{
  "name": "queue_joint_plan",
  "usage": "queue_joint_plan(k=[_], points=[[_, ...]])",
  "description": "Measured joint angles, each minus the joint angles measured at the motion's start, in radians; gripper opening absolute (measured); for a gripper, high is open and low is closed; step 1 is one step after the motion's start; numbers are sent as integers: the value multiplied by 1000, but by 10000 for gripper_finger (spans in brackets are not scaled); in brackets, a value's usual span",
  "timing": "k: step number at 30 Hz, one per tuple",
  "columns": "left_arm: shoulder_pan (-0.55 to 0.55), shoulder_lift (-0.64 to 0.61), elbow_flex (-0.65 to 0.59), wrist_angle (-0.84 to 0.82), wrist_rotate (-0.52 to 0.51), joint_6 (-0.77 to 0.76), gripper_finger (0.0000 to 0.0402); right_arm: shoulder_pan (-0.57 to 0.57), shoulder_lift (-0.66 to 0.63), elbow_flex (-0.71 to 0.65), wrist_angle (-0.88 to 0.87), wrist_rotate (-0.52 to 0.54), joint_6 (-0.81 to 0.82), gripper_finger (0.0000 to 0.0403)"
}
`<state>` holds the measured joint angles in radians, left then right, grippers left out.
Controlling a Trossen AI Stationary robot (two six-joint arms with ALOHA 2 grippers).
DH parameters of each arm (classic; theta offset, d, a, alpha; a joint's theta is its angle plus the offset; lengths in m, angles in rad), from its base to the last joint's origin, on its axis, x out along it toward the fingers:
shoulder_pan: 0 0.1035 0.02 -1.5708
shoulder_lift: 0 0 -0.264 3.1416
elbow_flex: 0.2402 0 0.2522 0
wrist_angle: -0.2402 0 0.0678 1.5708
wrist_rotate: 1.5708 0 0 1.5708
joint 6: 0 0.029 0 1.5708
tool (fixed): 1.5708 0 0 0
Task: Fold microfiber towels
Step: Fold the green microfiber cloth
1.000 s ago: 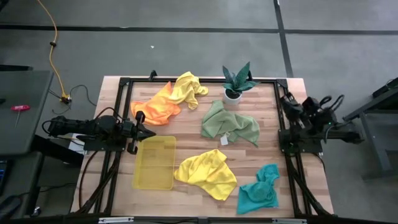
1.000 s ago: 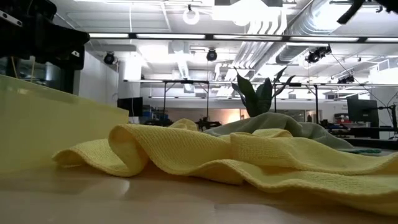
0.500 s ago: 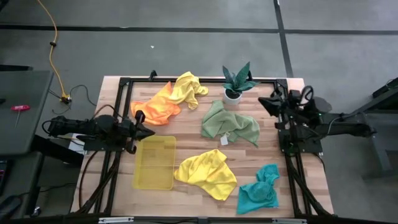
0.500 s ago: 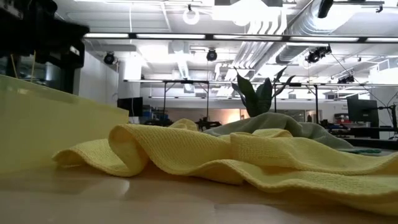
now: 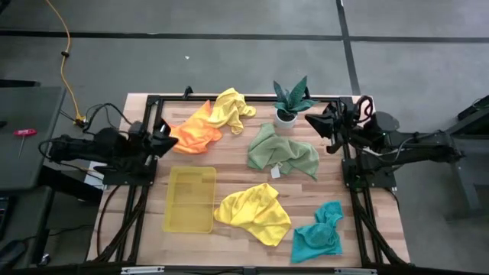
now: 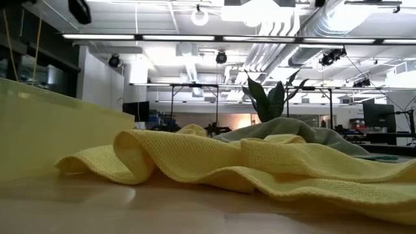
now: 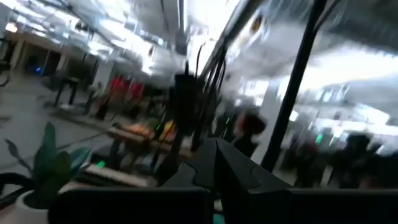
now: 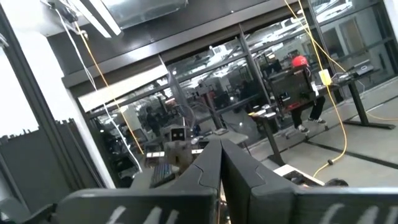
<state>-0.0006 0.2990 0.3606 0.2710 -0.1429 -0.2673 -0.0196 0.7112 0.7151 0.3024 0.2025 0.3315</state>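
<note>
Five towels lie crumpled on the wooden table: orange (image 5: pixel 191 134) and yellow (image 5: pixel 231 109) at the far left, olive-green (image 5: pixel 281 151) in the middle, a second yellow (image 5: pixel 254 212) near the front, teal (image 5: pixel 318 235) at the front right. My left gripper (image 5: pixel 166 137) is shut, raised at the orange towel's left edge, and points toward the table's right. My right gripper (image 5: pixel 312 121) is shut, raised beside the plant, and points toward the table's left. In the low view the front yellow towel (image 6: pixel 247 162) lies in front of the olive one (image 6: pixel 292 130).
A translucent yellow tray (image 5: pixel 190 200) lies at the front left and also shows in the low view (image 6: pixel 39 130). A small potted plant (image 5: pixel 290 99) stands at the far edge, close to my right gripper. A black frame (image 5: pixel 252 98) runs round the table.
My left gripper has risen almost straight up. My right gripper has swung up from the right edge and reached in over the table's far right, toward the plant. The towels have not moved.
</note>
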Motion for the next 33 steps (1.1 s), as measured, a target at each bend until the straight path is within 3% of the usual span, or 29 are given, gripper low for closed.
queue_joint_plan(k=[4, 8, 12, 16, 21, 26, 33], points=[[0, 111, 110, -58, 0, 15, 0, 0, 47, 83, -51, 2, -47, 0], [0, 171, 158, -57, 1, 16, 0, 0, 90, 197, -246, -11, -81, 1], [0, 188, 164, -58, 2, 4, 0, 0, 154, 347, -641, -12, -36, 22], [0, 188, 164, -58, 3, -26, 0, 19, 230, 456, -1108, -12, 97, 74], [0, 188, 164, -58, 3, -29, 1, 73, 290, 400, -1478, -39, 336, 138], [0, 189, 164, -58, 3, -29, 1, 160, 297, 201, -1498, -105, 602, 160], [0, 192, 164, -58, 3, -29, 1, 228, 302, -42, -1302, -113, 865, 161]])
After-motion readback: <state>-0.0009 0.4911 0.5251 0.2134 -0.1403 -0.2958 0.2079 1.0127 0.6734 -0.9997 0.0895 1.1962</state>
